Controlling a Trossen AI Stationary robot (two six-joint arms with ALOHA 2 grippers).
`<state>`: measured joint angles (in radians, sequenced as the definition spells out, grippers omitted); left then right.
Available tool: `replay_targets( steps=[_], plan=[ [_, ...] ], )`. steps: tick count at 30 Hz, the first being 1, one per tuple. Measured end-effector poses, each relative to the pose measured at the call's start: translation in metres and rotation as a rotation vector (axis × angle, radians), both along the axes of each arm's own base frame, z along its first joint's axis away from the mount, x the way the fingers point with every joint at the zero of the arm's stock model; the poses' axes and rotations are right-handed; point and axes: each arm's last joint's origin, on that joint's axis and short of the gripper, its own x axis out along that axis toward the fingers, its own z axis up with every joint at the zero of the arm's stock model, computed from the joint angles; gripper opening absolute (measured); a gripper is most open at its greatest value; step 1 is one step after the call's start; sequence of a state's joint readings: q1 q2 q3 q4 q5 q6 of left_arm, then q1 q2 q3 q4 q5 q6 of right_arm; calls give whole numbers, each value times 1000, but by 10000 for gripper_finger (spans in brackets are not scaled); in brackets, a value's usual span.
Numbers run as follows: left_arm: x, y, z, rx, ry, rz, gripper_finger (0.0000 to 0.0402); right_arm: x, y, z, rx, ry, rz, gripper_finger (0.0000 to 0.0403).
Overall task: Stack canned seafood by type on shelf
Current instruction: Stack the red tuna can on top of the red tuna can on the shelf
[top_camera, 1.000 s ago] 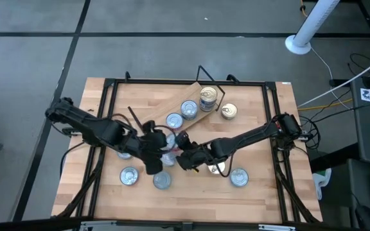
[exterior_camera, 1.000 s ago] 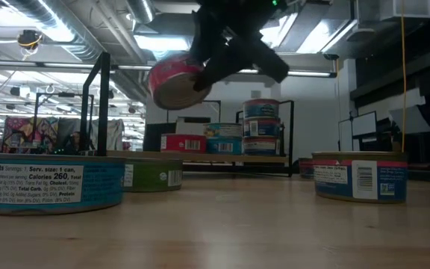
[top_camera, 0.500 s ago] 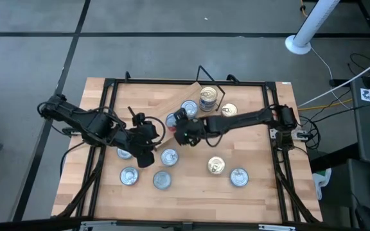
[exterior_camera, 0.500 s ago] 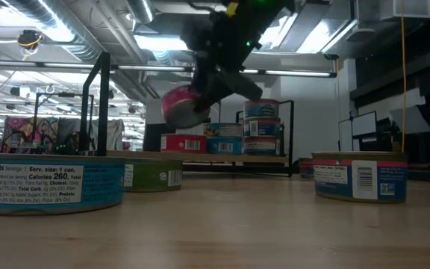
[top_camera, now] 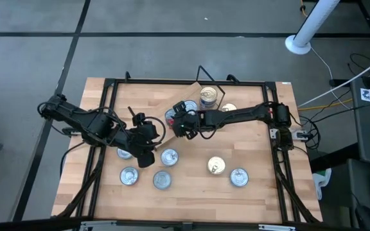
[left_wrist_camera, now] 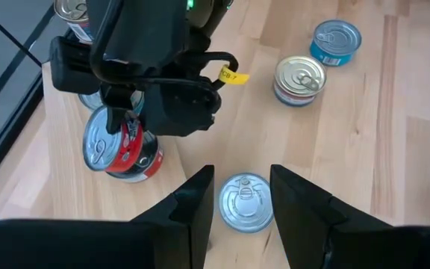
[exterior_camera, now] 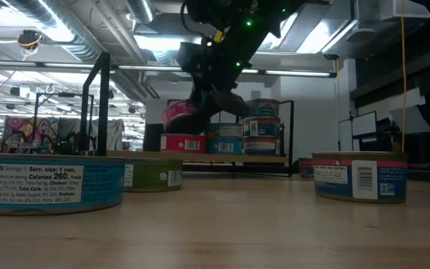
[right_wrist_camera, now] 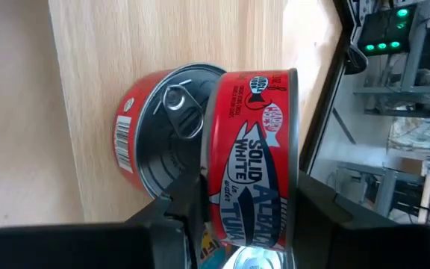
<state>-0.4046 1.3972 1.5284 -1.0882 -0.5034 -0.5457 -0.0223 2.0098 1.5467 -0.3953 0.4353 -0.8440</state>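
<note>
Wooden shelf: right gripper clamps red tin on edge above its shelved twin; left gripper open, idle.

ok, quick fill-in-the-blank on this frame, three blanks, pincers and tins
The right pincer is shut on a tin with a ____ label. It holds that tin tilted just above another red tin on the ____. The left pincer is ____, above a loose silvery tin on the table.

Missing words: red; shelf; open
</note>
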Motion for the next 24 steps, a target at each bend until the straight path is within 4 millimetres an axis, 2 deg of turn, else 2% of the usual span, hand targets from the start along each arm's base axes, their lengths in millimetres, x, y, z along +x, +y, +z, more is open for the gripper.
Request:
replay_targets(
  steps=[6,18,24],
  plan=[
    [0,0,0,0,0,1,127,1,1,-1,0,-4,2,149],
    [0,0,0,-5,-2,5,127,0,1,-3,3,7,4,228],
    [3,-1,2,-19,-35,5,127,0,1,-3,-12,11,2,242]
  ],
)
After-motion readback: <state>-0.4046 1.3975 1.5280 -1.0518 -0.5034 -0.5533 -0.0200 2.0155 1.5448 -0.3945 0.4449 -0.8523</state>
